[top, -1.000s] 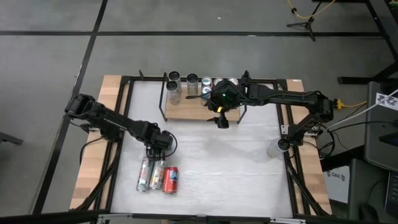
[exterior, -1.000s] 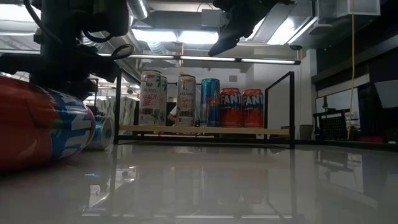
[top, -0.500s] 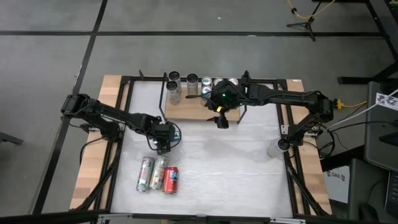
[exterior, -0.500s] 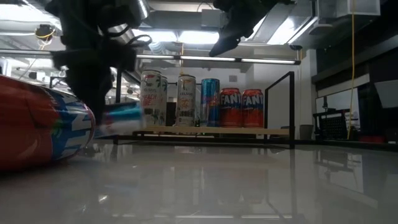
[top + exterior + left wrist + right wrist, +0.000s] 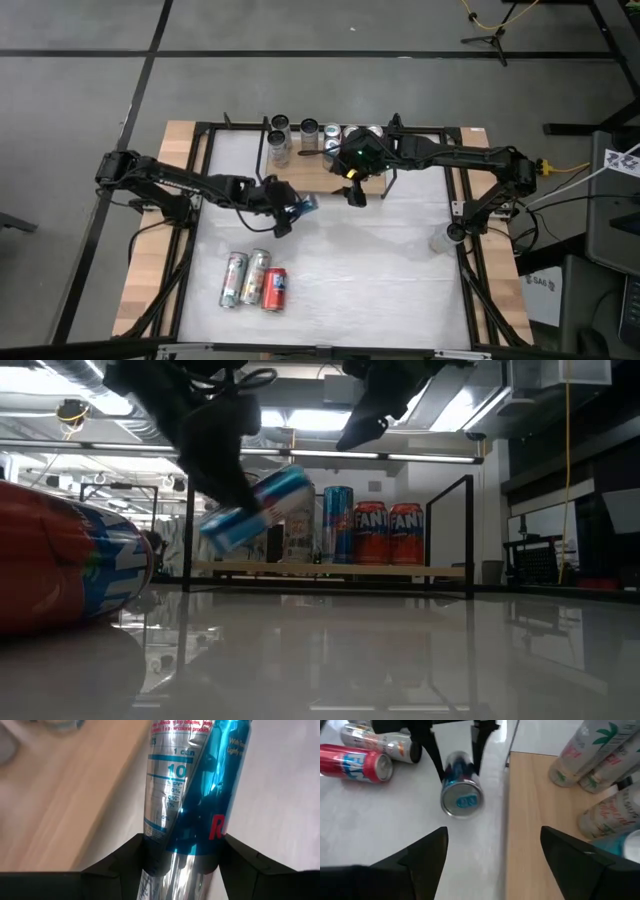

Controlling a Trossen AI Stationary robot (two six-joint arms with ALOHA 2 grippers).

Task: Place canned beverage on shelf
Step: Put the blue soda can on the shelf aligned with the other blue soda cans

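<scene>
My left gripper (image 5: 289, 212) is shut on a blue and silver can (image 5: 304, 205) above the table, just in front of the shelf's left part. The can also shows in the low view (image 5: 256, 510) and the right wrist view (image 5: 461, 795). The shelf (image 5: 300, 180) is a light-wood board with black rod uprights at the table's far middle; several cans (image 5: 370, 532) stand upright on it. My right gripper (image 5: 355, 193) is open and empty, high over the shelf's front edge. My left gripper pinches the can's body (image 5: 192, 845) between its two fingers (image 5: 145, 857), which lie across the can. The fingers come slanting down from the table's left. The can is lifted clear of the table and tilted, its end toward the shelf higher (image 5: 290, 480).
Three cans lie on their sides at the table's near left: two silver ones (image 5: 245, 277) and a red one (image 5: 275, 289). A white cup-like thing (image 5: 441, 240) sits at the right rail. Black frame rails (image 5: 200, 160) run along the table's sides.
My left gripper has risen from beside the lying cans at the near left and gone toward the far right, toward the shelf, carrying the blue can. The can has been lifted clear of the table and tipped from level to slanted.
</scene>
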